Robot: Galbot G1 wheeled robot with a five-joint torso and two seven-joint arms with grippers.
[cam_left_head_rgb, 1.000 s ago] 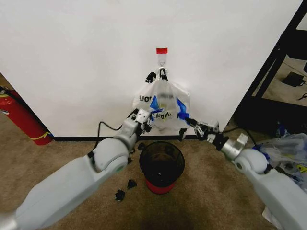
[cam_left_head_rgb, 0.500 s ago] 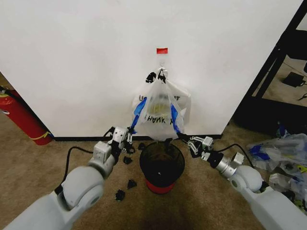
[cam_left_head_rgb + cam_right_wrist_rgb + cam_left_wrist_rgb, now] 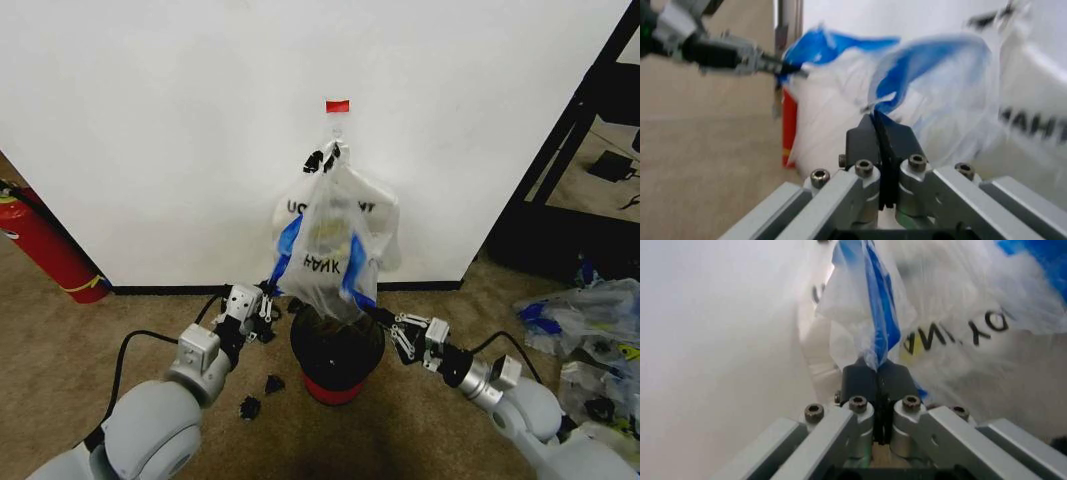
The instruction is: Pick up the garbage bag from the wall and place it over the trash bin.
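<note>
I have the garbage bag (image 3: 325, 255) hanging straight above the trash bin (image 3: 337, 352), its top caught at the hook (image 3: 337, 130) on the wall (image 3: 160, 120) under the strip of red tape (image 3: 338, 105), and its lower end reaching down to the bin's rim. My left gripper (image 3: 268, 297) sits just beside the bin on its left, level with the rim, and from the wrist camera I see its jaws pressed together on a blue fold of the bag (image 3: 881, 320). My right gripper (image 3: 385, 318) mirrors it just beside the bin on the right, its jaws likewise clamped on a blue edge of the plastic (image 3: 907, 70). I read this as holding the two opposite sides of the bag's mouth apart, so that the opening is stretched wide enough to span the bin and can be drawn down around the rim instead of collapsing inside. The thin film looks slack and slippery, so a grip on the doubled blue edges makes more sense than on the clear middle. A whiter bag (image 3: 385, 215) with black lettering hangs behind mine against the wall, which is why I keep my pinch on the front one only. The red fire extinguisher (image 3: 45, 245) stands well to the left of the bin, clear of the work.
</note>
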